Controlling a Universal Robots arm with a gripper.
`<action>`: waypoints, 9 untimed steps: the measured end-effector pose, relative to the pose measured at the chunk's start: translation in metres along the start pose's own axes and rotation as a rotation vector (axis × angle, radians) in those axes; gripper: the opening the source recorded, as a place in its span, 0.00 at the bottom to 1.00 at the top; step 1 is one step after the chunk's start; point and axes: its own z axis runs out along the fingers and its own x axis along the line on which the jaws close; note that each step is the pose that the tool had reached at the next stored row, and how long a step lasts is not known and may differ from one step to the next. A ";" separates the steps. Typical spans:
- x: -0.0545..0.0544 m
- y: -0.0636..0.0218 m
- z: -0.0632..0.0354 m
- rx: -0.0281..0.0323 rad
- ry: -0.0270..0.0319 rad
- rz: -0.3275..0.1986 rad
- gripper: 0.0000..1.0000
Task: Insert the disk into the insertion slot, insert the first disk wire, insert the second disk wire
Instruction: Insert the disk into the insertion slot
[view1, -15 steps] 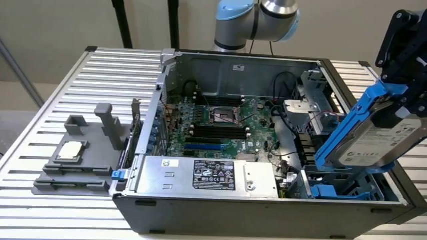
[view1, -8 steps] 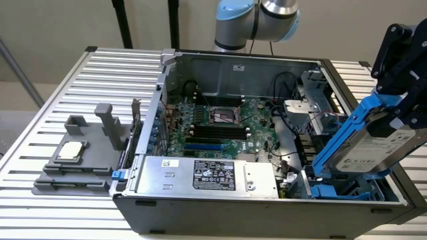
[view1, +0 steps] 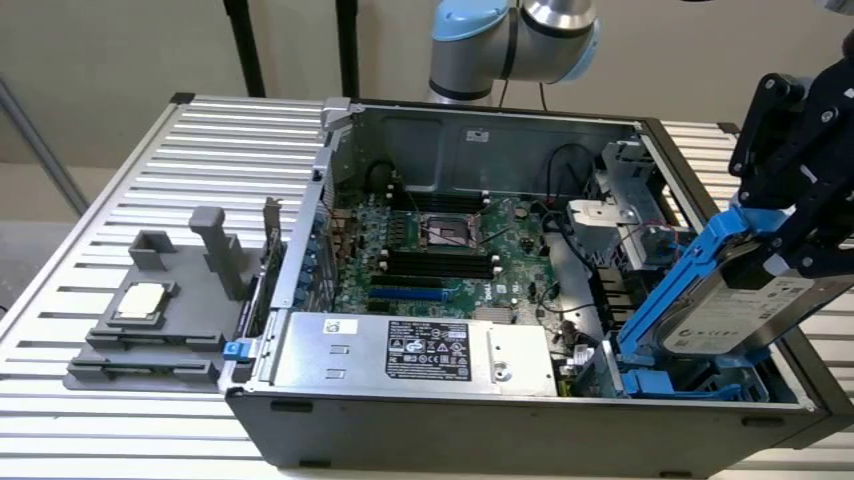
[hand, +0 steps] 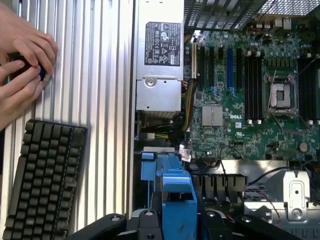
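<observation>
**Disk held tilted over the drive cage**

The gripper (view1: 797, 258) is clamped on the upper end of the disk (view1: 738, 312), gripping it by its bright blue carrier frame. The disk is a flat, silver-grey rectangle with a pale printed label on its broad face. Blue plastic rails run along its long edges. It hangs at a slant below the gripper, upper end in the jaws and lower end reaching down to the mouth of the insertion slot (view1: 674, 385). How far that end has entered cannot be told.

The slot sits directly beneath the gripper in a corner of the open computer case (view1: 534, 420), its blue latch tabs showing around the foot of the disk. In the wrist view the blue frame stands edge-on just ahead of the gripper. The motherboard (view1: 441, 250) and the silver power-supply box (view1: 414, 350) lie farther off inside the case.

Well away from the gripper, a grey holder block (view1: 154, 320) with a square chip rests on the slatted table (view1: 120, 180). A person's hands (hand: 22, 70) and a keyboard (hand: 42, 180) lie on the table outside the case.
</observation>
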 end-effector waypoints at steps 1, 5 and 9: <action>0.000 0.0000 0.0007 0.0000 0.0000 0.000 0.33; 0.000 -0.0001 0.0012 0.0000 0.0001 -0.001 0.33; 0.000 -0.0002 0.0027 0.0000 0.0001 -0.001 0.33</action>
